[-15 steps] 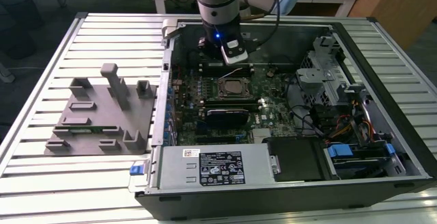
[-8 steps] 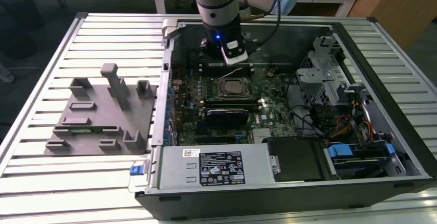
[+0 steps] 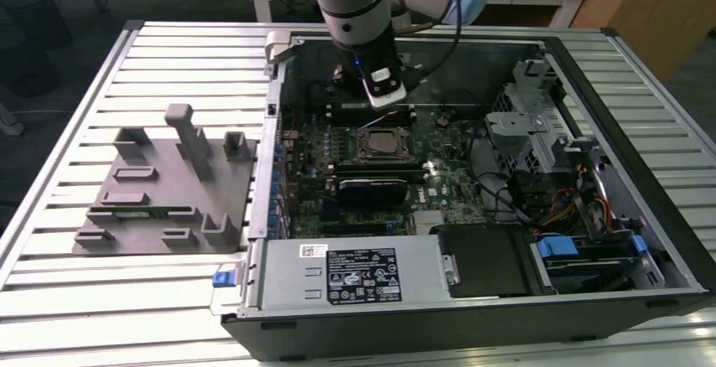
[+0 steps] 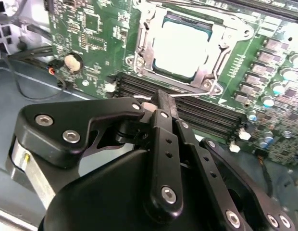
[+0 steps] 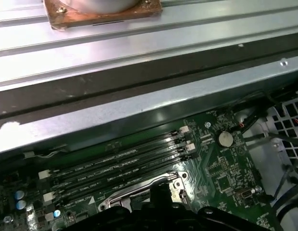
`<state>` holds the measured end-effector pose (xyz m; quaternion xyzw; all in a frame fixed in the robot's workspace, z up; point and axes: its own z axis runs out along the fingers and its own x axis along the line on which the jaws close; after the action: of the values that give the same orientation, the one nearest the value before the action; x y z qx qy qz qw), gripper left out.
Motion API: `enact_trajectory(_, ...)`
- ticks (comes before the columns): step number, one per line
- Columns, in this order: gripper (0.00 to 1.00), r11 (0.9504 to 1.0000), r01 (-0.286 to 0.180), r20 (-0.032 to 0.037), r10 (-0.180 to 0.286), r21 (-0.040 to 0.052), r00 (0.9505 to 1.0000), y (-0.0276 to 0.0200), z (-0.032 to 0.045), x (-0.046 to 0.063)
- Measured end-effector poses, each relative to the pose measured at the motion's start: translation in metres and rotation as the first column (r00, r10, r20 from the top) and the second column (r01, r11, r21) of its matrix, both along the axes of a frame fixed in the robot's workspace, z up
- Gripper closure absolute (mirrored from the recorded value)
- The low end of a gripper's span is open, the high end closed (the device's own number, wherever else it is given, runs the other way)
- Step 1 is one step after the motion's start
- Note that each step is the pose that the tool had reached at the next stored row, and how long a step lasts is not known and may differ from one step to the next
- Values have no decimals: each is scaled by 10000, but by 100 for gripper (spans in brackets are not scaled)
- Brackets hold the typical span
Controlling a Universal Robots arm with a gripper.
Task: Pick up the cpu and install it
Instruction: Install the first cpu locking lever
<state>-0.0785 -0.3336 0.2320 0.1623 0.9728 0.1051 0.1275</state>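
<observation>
The cpu [image 3: 384,142] lies flat in the motherboard socket inside the open computer case, its pale silver lid [image 4: 180,45] framed by the metal socket bracket [image 4: 211,72]. My gripper [image 3: 391,116] hangs just above the board, over the black memory slots [image 4: 202,113] beside the socket. In the second wrist view its black fingers [image 4: 164,125] meet at the tip [image 4: 159,98], shut with nothing between them. It does not touch the cpu. In the first wrist view the gripper's dark tip [image 5: 161,192] sits by the socket's metal frame [image 5: 134,188].
The grey tray [image 3: 157,183] with upright posts stands on the slatted table at the exterior view's left, a green memory stick [image 3: 140,212] lying in it. Inside the case are a power supply [image 3: 358,271], cables [image 3: 559,199] and a drive cage [image 3: 526,124]. The case wall [image 5: 139,115] is close.
</observation>
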Motion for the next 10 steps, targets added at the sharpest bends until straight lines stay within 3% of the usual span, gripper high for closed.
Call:
enact_trajectory(4, 89, 9982, 593, 33, -593, -23, 9982, 0, -34, -1)
enact_trajectory(7, 89, 9971, 756, 34, -756, -58, 9971, 11, -60, -1)
enact_trajectory(8, 89, 9970, 765, 22, -765, -70, 9971, 17, -70, -1)
enact_trajectory(10, 89, 9970, 764, -84, -765, -96, 9970, 31, -88, 1)
